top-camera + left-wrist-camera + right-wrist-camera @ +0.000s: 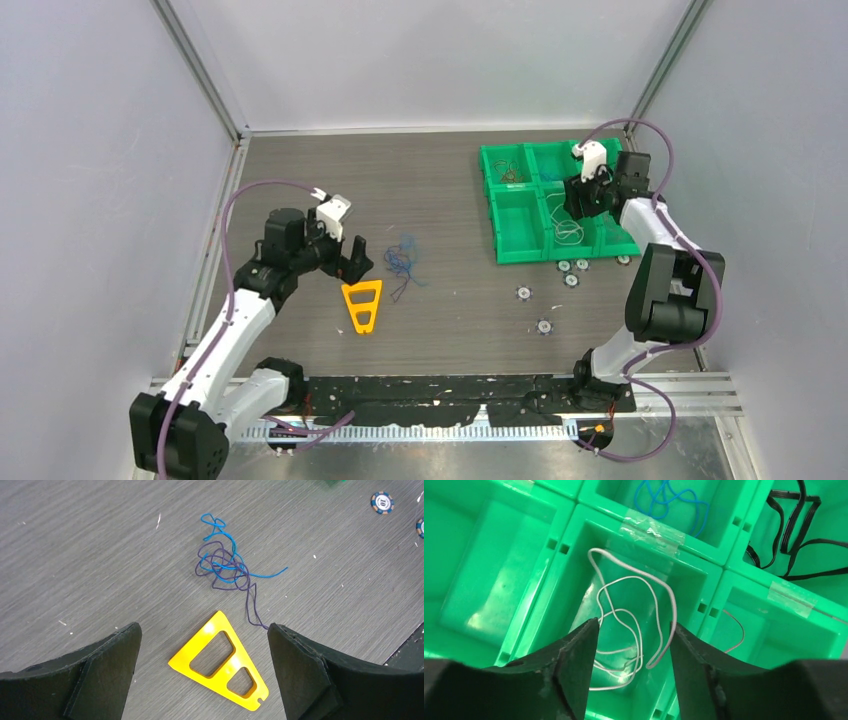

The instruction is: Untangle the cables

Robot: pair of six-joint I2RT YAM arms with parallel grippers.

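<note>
Hovering near blue-purple tangle (222, 562): left gripper (204, 628), jaws released. Right gripper (634, 625) likewise spread; its wrist view shows white cable (674, 611) clearly, frame centre, in green bin (559, 570); overhead barely.

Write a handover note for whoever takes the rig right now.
Left gripper: open, empty, above the yellow triangle, near the blue-and-purple tangle.
Right gripper: open, empty, over the green bin, above the white cable in one compartment.
Done: white cable, blue cable and black cable lie in separate compartments.
Left: the tangle on the table is not yet separated; pull it apart.
</note>
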